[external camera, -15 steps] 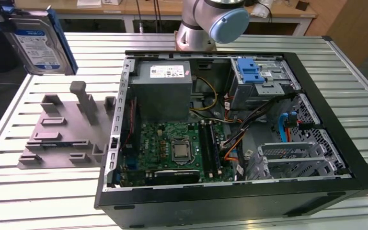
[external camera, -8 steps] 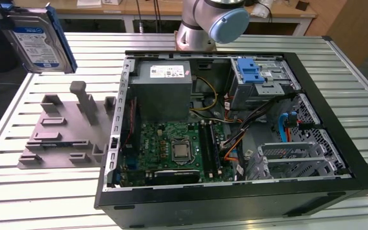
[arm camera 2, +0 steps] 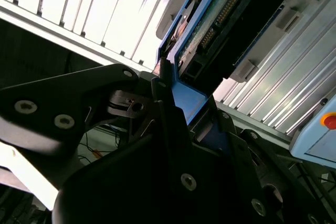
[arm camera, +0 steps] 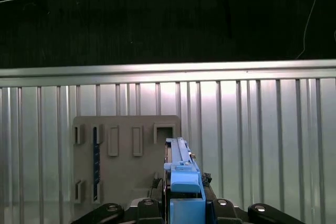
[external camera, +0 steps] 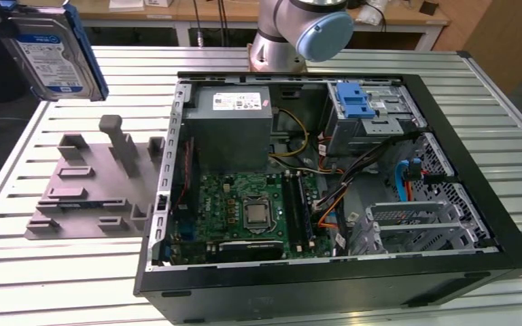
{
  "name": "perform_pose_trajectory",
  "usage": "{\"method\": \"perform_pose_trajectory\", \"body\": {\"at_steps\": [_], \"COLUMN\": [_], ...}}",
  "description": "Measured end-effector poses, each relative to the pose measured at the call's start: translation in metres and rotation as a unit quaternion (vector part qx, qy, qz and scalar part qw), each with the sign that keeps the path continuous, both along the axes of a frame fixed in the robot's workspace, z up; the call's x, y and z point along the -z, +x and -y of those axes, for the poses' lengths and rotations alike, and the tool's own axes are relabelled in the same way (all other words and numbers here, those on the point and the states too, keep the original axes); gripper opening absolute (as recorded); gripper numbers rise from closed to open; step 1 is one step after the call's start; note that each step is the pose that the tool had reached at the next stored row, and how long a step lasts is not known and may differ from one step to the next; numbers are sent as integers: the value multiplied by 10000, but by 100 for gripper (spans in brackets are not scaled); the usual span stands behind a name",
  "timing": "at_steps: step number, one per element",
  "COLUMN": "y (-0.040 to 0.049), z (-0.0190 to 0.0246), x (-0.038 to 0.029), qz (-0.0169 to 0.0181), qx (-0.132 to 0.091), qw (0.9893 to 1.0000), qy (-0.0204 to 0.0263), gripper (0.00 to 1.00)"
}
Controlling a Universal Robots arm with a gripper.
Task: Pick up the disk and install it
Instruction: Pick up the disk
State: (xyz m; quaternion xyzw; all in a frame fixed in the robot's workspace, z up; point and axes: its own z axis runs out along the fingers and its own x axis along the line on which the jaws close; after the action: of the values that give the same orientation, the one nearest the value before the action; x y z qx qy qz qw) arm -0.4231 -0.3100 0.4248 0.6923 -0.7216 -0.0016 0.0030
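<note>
The disk [external camera: 52, 54], a silver-grey drive with a white-and-blue label in a blue carrier, hangs high above the table at the exterior view's left, over the grey fixture plate [external camera: 89, 183]. In the first wrist view the disk [arm camera: 181, 174] appears edge-on, rising from between the black fingers of my gripper [arm camera: 184, 205], which is shut on its blue frame. The second wrist view has the disk [arm camera 2: 226, 19] showing its circuit-board side, with the gripper [arm camera 2: 181, 103] clamped on the carrier's end. The fixture plate [arm camera: 126, 156] lies below the held disk.
An open black computer case [external camera: 478, 224] lies on the slatted metal table [external camera: 515, 122], with a motherboard [external camera: 252, 210], a grey power supply [external camera: 229, 129] and a drive cage with a blue latch [external camera: 356, 102]. The arm's base [external camera: 298, 34] stands behind the case.
</note>
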Motion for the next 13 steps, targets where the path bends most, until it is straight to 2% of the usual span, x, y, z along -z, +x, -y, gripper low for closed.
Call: {"method": "perform_pose_trajectory", "body": {"at_steps": [13], "y": [0], "z": [-18], "x": [-91], "qz": [0], "qx": [0], "qw": [10000], "qy": [0], "gripper": [36]}}
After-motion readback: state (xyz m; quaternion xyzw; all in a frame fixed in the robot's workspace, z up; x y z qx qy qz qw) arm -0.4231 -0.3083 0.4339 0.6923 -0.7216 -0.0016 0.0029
